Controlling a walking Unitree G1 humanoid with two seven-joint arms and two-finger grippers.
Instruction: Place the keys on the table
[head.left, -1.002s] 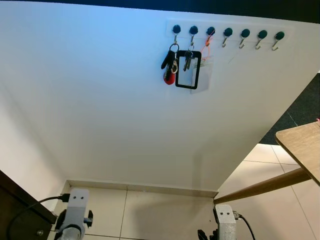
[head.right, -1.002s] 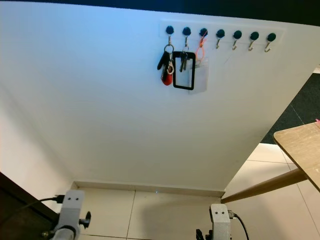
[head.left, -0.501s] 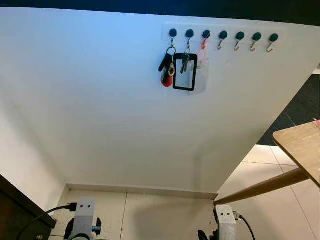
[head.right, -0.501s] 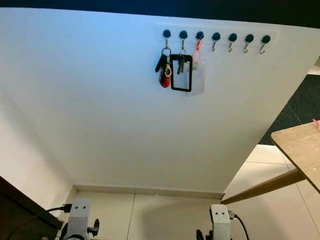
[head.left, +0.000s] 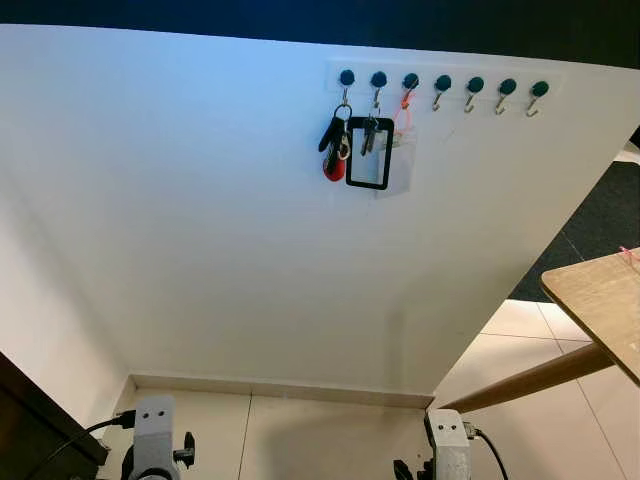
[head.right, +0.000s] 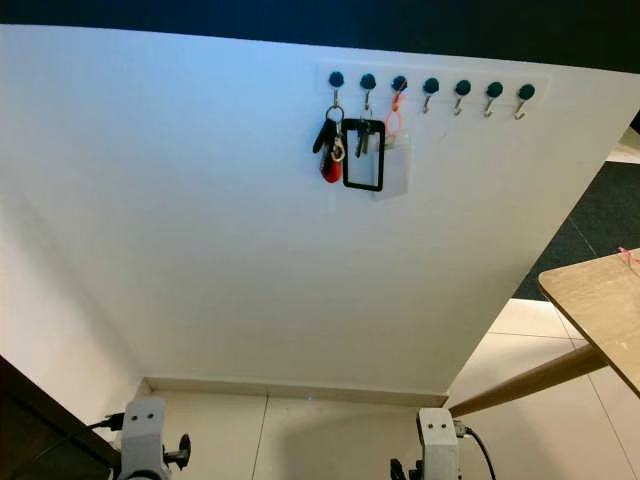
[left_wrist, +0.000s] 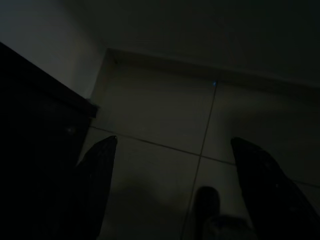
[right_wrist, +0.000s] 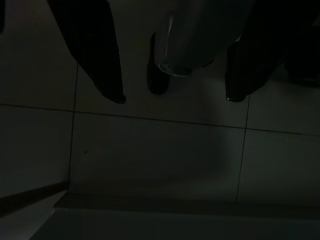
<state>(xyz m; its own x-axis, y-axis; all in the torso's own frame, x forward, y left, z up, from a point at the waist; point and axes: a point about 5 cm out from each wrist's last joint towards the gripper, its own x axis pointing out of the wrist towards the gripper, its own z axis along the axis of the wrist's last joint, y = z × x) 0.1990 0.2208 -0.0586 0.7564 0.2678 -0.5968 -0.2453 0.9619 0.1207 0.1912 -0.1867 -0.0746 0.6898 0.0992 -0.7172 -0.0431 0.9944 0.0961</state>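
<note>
A bunch of keys (head.left: 337, 150) with a black fob and a red fob hangs from the leftmost hook of a hook rail (head.left: 440, 84) high on the white wall. Beside it hang more keys with a black rectangular frame (head.left: 369, 153) and an orange loop with a clear card sleeve (head.left: 403, 150). The light wooden table (head.left: 600, 300) juts in at the right edge. Both arms hang low by the floor, far below the keys. My left gripper (left_wrist: 172, 141) is open over the tiles, and my right gripper (right_wrist: 175, 98) is open too, both with nothing between their fingers.
Several hooks at the right of the rail are bare. A slanted wooden table leg (head.left: 530, 378) runs down to the tiled floor (head.left: 330, 440). Dark furniture (head.left: 30, 425) stands at the lower left, and dark carpet (head.left: 600, 210) lies beyond the wall's right end.
The whole picture has shifted slightly down and left, so the camera has moved. The keys still hang on their hooks. My left arm has shifted a little at the bottom edge.
</note>
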